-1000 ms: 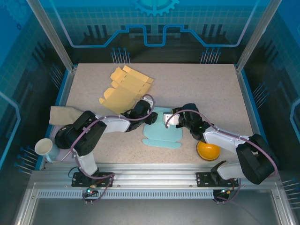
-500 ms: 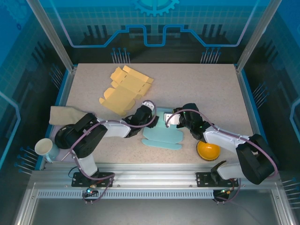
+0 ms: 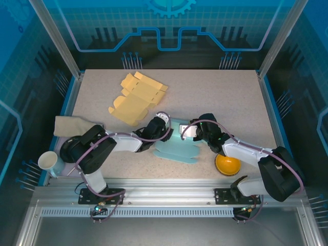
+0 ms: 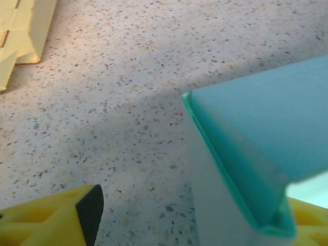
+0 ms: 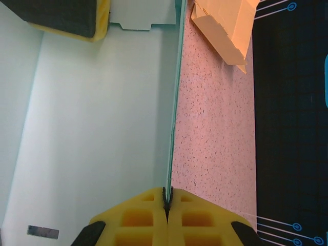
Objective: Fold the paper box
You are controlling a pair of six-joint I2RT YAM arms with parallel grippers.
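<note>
— Where's the teal paper box [image 3: 177, 146]?
— Front middle of the table [image 3: 230, 97], between the two arms. It is partly folded, with one wall upright.
— And the fingers?
— The right gripper [image 5: 167, 197] is pinched tight on that wall's edge. The left gripper [image 4: 197, 218] is spread wide and straddles a raised flap, one pad clear of it.
— Other vessels?
— An orange bowl [image 3: 227, 164] sits just right of the box, plain orange inside. A mug [image 3: 48, 161] stands at the near left corner; I can't tell its contents. Flat yellow cardboard [image 3: 136, 97] lies farther back.

Robot lab cell, aluminium frame [image 3: 164, 197], blue panels [image 3: 169, 28]
</note>
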